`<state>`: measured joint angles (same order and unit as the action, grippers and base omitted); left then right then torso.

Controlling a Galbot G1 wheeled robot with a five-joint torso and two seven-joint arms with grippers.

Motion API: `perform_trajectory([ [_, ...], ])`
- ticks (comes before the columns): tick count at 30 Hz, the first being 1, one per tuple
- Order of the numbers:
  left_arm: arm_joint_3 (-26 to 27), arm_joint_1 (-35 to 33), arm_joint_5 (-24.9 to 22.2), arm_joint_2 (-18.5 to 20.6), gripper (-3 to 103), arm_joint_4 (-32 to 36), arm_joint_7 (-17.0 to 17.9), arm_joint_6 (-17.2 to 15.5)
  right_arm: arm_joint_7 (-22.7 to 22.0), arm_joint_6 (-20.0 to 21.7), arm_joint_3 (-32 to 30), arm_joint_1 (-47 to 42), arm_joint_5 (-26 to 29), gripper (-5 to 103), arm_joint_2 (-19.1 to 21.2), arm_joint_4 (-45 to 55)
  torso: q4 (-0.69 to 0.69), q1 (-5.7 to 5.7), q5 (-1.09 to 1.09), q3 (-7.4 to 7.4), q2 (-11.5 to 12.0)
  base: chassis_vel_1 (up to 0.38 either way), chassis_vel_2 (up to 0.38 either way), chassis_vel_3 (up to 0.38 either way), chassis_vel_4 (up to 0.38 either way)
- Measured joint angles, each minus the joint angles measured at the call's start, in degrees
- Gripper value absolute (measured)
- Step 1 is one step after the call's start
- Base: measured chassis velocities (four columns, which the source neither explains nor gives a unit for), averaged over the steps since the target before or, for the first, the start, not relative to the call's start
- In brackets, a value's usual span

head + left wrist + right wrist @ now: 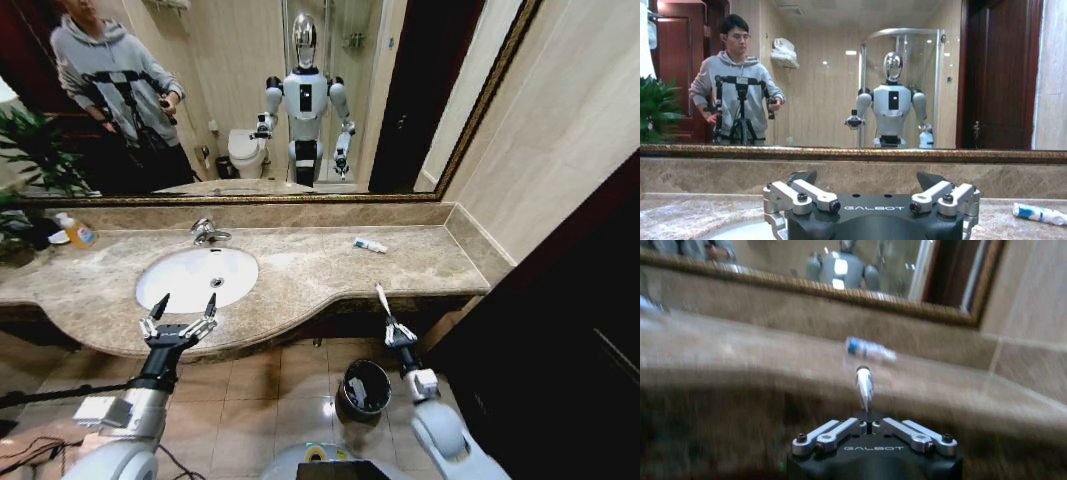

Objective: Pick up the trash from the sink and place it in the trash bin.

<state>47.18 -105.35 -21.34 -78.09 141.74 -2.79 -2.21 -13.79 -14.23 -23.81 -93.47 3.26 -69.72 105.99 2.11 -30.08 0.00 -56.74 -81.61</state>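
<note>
Down at the lower right of the head view, the right gripper [385, 318] is pinched closed on a small white tube [381, 297] that sticks up from its fingertips, in front of the counter's front edge; the right wrist view shows the same tube [863, 385] standing out of the closed fingers [840, 428], though that view is blurred; just below and left of this gripper, the black trash bin [345, 384] stands on the tiled floor under the counter, with a few pale bits inside; at the lower left, the left gripper [182, 318] hangs with its fingers [158, 308] spread wide and nothing between them, over the counter edge just in front of the white sink [180, 278]; a white and blue tube [369, 245] lies on the marble counter [300, 270] toward the right, near the back wall, well apart from both grippers; an orange soap bottle [78, 233] stands at the far left by the mirror.
</note>
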Motion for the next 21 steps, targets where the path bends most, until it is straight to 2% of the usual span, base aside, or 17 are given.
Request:
perform_trajectory([
  [5,0.0,0.0,0.0,0.0,100,0.0,0.0,0.0,0.5,-4.2,-0.6,-1.0,0.2,0,-1.6,-10.3,0.0,-0.01,0.0,0.0,0.0,0.0,0.0,0.0,0.0],
  [11,0.0,0.0,0.0,0.0,100,0.0,0.0,0.0,1.8,-4.6,1.2,0.7,4.8,0,-2.1,-19.3,0.0,-0.01,-0.01,0.0,0.0,0.0,0.0,0.0,0.0],
  [16,0.0,0.0,0.0,0.0,100,0.0,0.0,0.0,3.8,-5.0,3.1,5.6,4.8,0,-3.3,-28.6,0.01,-0.01,0.0,-0.01,0.0,0.0,0.0,0.0,0.0],
  [19,0.0,0.0,0.0,0.0,100,0.0,0.0,0.0,4.7,-4.7,3.5,7.0,4.5,0,-3.6,-30.8,0.01,-0.01,0.01,-0.01,0.0,0.0,0.0,0.0,0.0],
  [20,0.0,0.0,0.0,0.0,100,0.0,0.0,0.0,6.9,-3.7,3.9,8.6,4.0,0,-3.9,-33.2,0.01,-0.01,0.0,-0.01,0.0,0.0,0.0,0.0,0.0],
  [21,0.0,0.0,0.0,0.0,100,0.0,0.0,0.0,6.9,-3.7,3.9,8.6,4.0,0,-3.9,-33.2,0.01,-0.01,0.0,-0.01,0.0,0.0,0.0,0.0,0.0],
])
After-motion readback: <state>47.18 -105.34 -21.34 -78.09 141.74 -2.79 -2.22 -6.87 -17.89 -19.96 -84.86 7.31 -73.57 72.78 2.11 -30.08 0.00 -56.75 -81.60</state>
